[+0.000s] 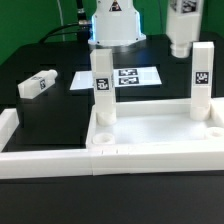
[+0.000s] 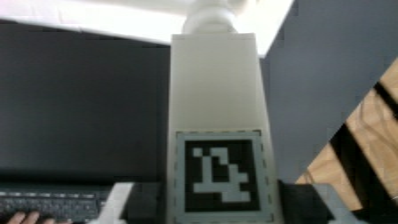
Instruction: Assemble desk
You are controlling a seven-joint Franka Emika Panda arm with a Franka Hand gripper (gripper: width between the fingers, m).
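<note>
The white desk top [image 1: 150,130] lies at the front with its raised rim up. One white tagged leg [image 1: 101,85] stands upright at its far corner on the exterior view's left. My gripper [image 1: 183,48] is shut on the upper part of a second leg [image 1: 201,75], held upright in the air above and behind the far corner on the exterior view's right, where a third leg stands. In the wrist view this leg [image 2: 217,100] fills the space between my dark fingers, gripper [image 2: 217,205], tag facing the camera, round peg at its far end. The peg is not in a socket. A fourth leg [image 1: 38,85] lies loose on the black table at the left.
The marker board [image 1: 135,76] lies flat behind the desk top, in front of the robot base [image 1: 115,25]. A long white border rail [image 1: 45,162] runs along the front left, and another [image 1: 8,125] along the left edge.
</note>
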